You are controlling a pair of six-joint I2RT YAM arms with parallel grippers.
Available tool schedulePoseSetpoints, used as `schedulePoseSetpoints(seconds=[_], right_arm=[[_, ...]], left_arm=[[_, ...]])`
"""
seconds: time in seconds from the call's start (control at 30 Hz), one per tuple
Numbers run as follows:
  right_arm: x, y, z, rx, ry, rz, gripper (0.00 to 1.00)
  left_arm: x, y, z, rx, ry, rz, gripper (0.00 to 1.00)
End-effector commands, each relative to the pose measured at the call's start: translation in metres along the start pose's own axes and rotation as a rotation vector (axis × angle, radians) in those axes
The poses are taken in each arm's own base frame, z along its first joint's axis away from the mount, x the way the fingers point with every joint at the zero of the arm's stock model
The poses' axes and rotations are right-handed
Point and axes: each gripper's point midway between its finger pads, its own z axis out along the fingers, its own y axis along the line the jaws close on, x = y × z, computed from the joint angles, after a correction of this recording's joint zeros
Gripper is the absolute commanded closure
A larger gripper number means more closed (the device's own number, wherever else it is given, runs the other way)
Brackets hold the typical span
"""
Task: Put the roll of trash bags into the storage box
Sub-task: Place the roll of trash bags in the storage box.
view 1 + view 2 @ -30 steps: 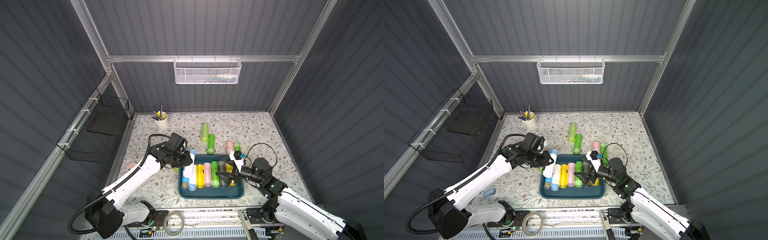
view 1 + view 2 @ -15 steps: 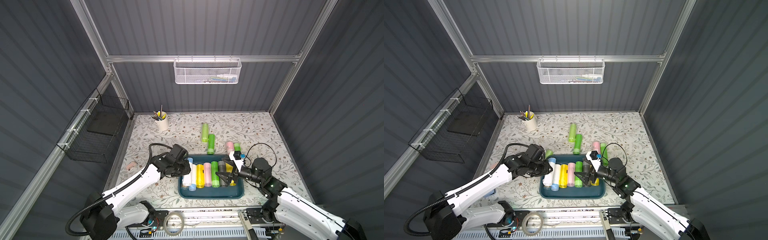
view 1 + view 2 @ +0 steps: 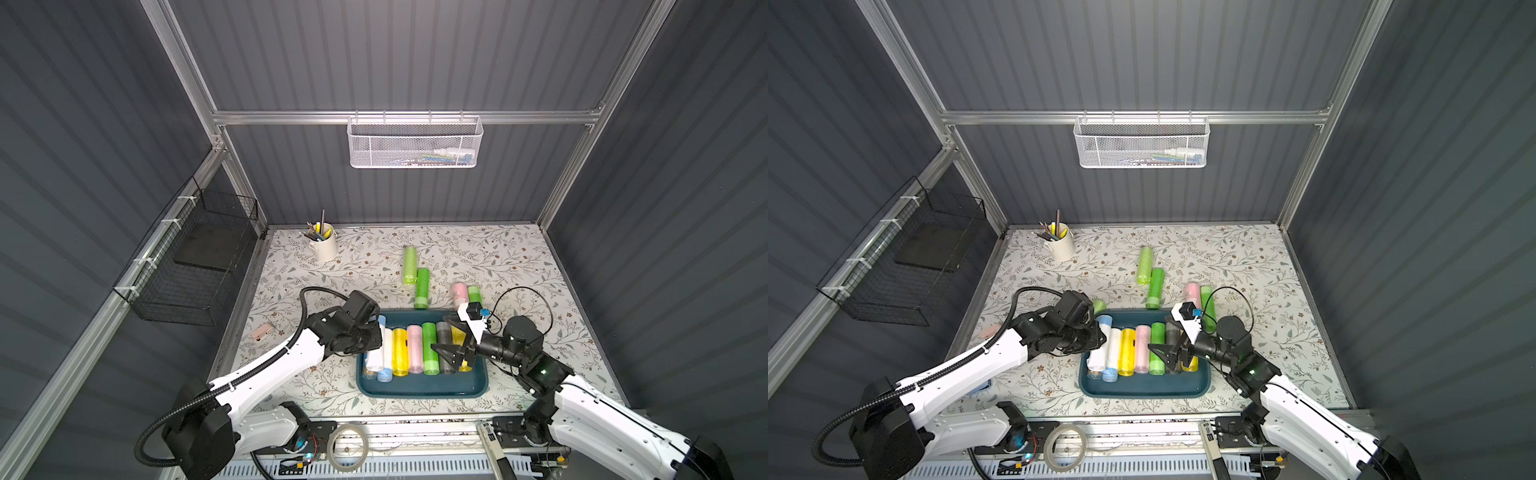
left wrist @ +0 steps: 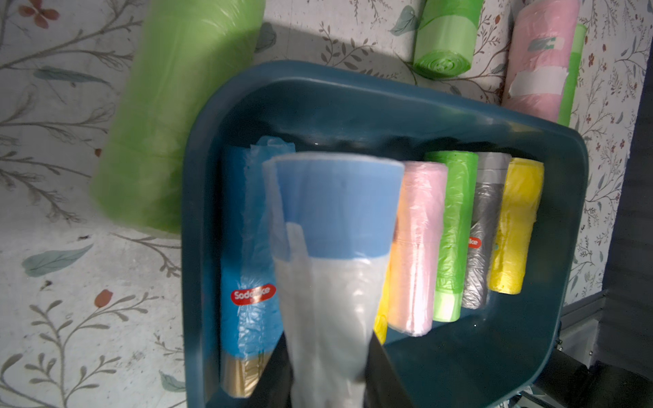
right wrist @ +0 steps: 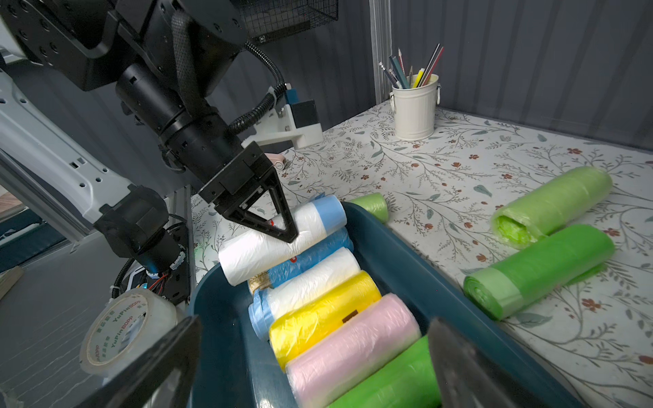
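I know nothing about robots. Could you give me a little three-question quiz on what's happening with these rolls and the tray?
1. True or false: the right gripper is gripping a roll.
2. What does the left gripper hold over the storage box? A) a grey roll B) a white roll with a blue end C) a pencil
3. In the right wrist view, what colour is the roll lying between the yellow roll and the green roll in the box?

Key:
1. False: its jaws stand open and empty.
2. B.
3. Pink: the pink roll.
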Motion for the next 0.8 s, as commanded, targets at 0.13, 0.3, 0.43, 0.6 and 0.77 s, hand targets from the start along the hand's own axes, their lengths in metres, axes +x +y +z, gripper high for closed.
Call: schedulePoseSetpoints(seconds=[0.13,0.3,0.43,0.6,0.77], right_arm=[[0.004,-0.002,0.003,0.010,0.017,-0.008,0.01],[0.005,-0.005,0.004,0.021,0.021,-0.008,0.01],[0.006,-0.007,0.005,0.031,0.037,0.000,0.01],[0.010,-0.009,0.007,0.033,0.046,0.003,0.01],[0.012,-0.009,0.010,0.025,0.057,0.012,0.01]], left_arm=[[0.007,0.004,0.013,-0.016,0.006,0.014,0.72],[0.005,0.010,0.013,-0.050,-0.010,0.012,0.72],[0.008,0.011,0.017,-0.051,-0.006,0.008,0.71],[0.004,0.011,0.020,-0.068,-0.015,0.015,0.71],[0.002,0.015,0.024,-0.104,-0.006,0.048,0.70]])
